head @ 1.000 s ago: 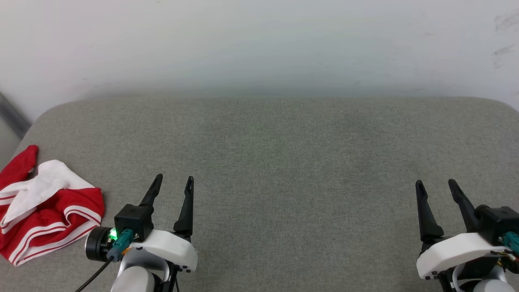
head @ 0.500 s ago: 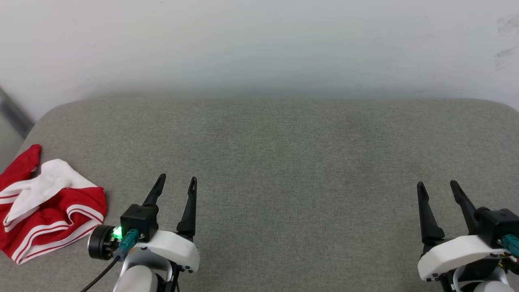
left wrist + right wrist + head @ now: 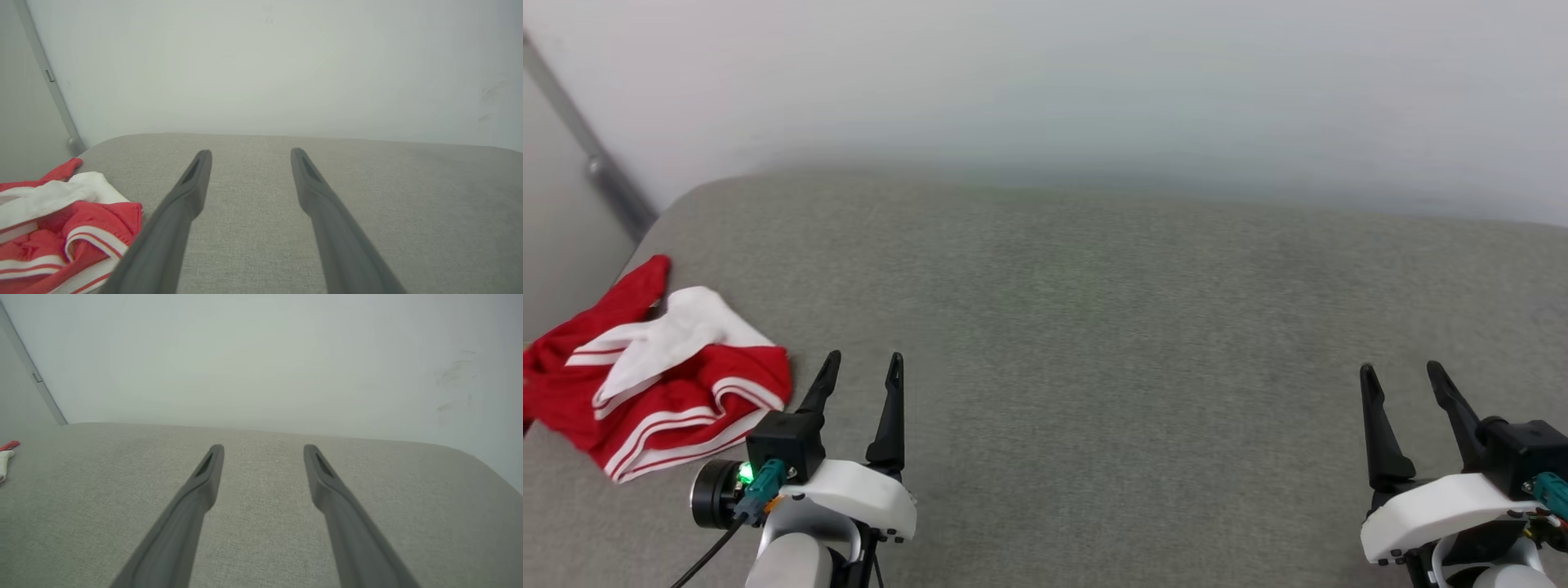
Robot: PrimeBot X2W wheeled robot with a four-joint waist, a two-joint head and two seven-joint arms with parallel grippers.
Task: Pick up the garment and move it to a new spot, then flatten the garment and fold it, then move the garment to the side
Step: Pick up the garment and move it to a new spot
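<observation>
Head view takes in a broad grey woven-fabric pad [image 3: 1094, 327] with rounded corners, backed by a plain white wall [image 3: 1045, 82]. The garment [image 3: 662, 384], a crumpled red jersey shirt with a white sleeve and red-and-white striped trim, lies heaped at the pad's left edge; its number is hidden in the folds. The left arm [image 3: 792, 563] rises from the bottom edge just right of the garment. Its left gripper [image 3: 863, 361] points up toward the wall, and the two dark fingers are spread with nothing between them. In the left wrist view the striped hem [image 3: 94, 241] sits just beside the left finger [image 3: 179, 212]. The right arm [image 3: 1494, 572] stands well apart at the lower right. Its right gripper [image 3: 1401, 369] is likewise spread, empty and pointing wallward.
</observation>
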